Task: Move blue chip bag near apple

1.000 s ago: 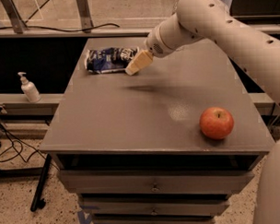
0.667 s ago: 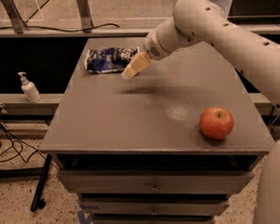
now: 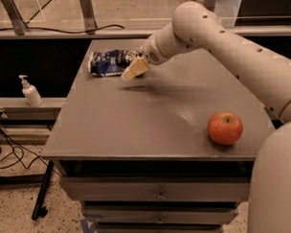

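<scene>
Hovering end effector beside chip bag

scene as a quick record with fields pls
table: grey drawer unit, holds bag and apple
bag: blue, crumpled, far left corner of the top
apple: red, near right edge, well apart from bag
hand: at the bag's right end; contact unclear
bottle: white pump type, on ledge left of table
task: bag not yet near apple

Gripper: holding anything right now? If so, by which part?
No, nothing. The gripper is at the end of the blue chip bag nearer the apple; the bag lies on the table.
</scene>
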Controlling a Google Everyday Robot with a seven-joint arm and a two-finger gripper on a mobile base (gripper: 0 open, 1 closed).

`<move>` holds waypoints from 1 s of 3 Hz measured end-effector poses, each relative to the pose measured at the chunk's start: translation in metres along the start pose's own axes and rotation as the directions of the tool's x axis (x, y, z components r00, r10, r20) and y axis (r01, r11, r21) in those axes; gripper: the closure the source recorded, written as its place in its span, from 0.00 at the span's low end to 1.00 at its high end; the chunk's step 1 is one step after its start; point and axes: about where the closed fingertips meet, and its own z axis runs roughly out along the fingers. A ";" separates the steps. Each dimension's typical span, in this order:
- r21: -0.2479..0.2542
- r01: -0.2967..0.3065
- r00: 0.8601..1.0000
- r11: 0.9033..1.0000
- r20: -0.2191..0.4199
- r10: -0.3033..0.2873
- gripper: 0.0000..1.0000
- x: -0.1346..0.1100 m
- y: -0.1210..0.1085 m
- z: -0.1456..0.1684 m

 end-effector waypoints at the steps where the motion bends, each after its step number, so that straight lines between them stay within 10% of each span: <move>1: 0.028 -0.006 1.000 1.000 0.008 0.005 0.42 0.005 -0.012 0.001; 3: 0.072 -0.016 1.000 0.997 -0.005 0.016 0.88 0.016 -0.020 -0.013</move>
